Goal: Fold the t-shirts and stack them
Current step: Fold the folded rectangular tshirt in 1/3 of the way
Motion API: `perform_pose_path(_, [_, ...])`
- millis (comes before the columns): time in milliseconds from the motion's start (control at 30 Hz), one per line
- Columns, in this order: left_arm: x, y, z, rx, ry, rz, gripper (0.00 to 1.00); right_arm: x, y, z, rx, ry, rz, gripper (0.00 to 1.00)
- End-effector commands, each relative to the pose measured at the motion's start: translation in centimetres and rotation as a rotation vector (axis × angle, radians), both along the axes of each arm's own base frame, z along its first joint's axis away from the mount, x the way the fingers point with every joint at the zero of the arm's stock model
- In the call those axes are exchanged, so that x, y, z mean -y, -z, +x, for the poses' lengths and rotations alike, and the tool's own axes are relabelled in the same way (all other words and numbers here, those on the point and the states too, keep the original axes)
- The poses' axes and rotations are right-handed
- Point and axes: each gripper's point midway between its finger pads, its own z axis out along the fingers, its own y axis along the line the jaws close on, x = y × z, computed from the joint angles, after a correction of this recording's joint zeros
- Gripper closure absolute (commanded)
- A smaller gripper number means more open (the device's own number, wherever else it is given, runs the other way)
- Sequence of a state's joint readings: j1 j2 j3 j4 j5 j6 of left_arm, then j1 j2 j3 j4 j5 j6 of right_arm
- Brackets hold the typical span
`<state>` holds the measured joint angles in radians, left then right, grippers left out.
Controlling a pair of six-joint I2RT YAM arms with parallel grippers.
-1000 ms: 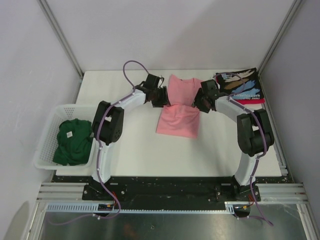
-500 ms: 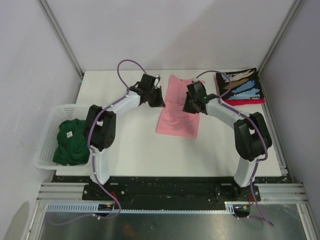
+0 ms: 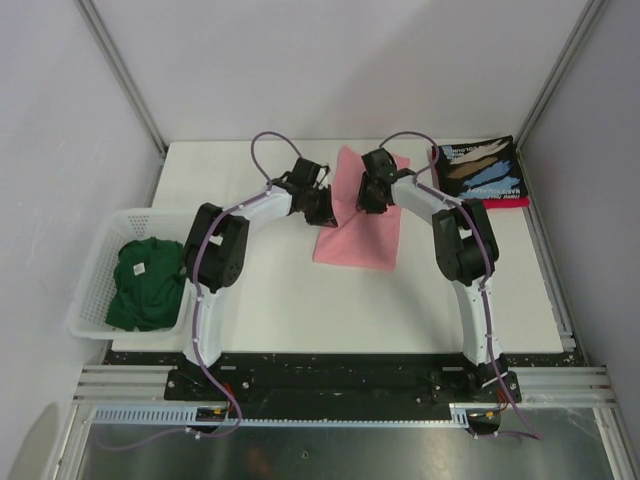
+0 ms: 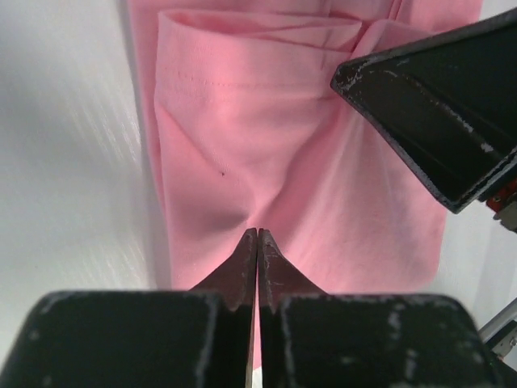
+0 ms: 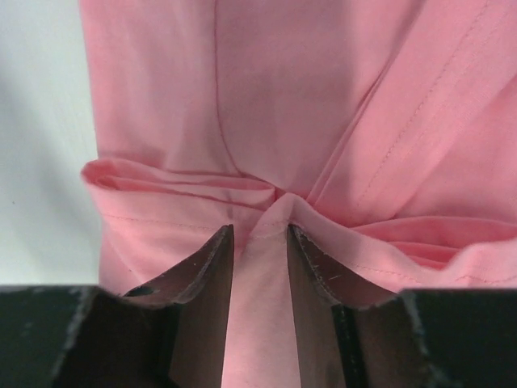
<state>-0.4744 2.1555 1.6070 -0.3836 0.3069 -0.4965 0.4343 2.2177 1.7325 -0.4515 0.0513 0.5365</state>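
Observation:
The light pink t-shirt [image 3: 356,240] lies part-folded in the middle of the table, narrow at the top. My left gripper [image 3: 325,210] is shut, its tips [image 4: 257,232] resting on the pink t-shirt [image 4: 242,145] near its left edge, with no cloth visibly between them. My right gripper [image 3: 372,196] is over the shirt's upper part. Its jaws [image 5: 258,228] are part-open around a raised ridge of the pink t-shirt [image 5: 283,81]. One right finger [image 4: 436,105] shows in the left wrist view. The dark green t-shirt [image 3: 145,285] lies in the basket. The black printed t-shirt [image 3: 482,170] lies folded on the red one [image 3: 505,204].
A white slatted basket [image 3: 92,275] stands at the table's left edge. The folded stack sits in the back right corner. Metal frame posts rise at both back corners, and grey walls close in the sides.
The right arm swung inward over the pink shirt. The left jaws shut. The right gripper travelled left across the shirt's top with its jaws part-open.

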Motion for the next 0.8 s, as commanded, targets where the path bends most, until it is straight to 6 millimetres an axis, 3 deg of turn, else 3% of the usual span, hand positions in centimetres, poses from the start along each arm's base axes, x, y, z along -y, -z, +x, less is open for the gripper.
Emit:
perform_pose_path(0, [0.7,-2.2,2.0,0.067,0.015,-0.046,1.00,-0.4,-1.6,1.4,0.027,-0.014,-0.030,0.61])
perform_pose_path(133, [0.9,-3.2,3.1,0.093,0.005,-0.058,1.00,0.1,-2.6,1.1,0.033,-0.005,-0.041,0.58])
perform_pose_path(300, [1.7,-3.9,4.7,0.113,-0.005,-0.082,1.00,0.9,-5.3,0.8,0.076,0.005,-0.015,0.55])
perform_pose_path(500, [1.2,-1.4,6.9,0.106,-0.055,-0.049,1.00,1.9,-7.0,0.1,0.093,0.017,0.013,0.55])
perform_pose_path(767, [-2.3,2.2,10.2,0.100,-0.154,0.021,1.00,4.7,-5.2,-0.8,0.060,0.039,0.033,0.55])
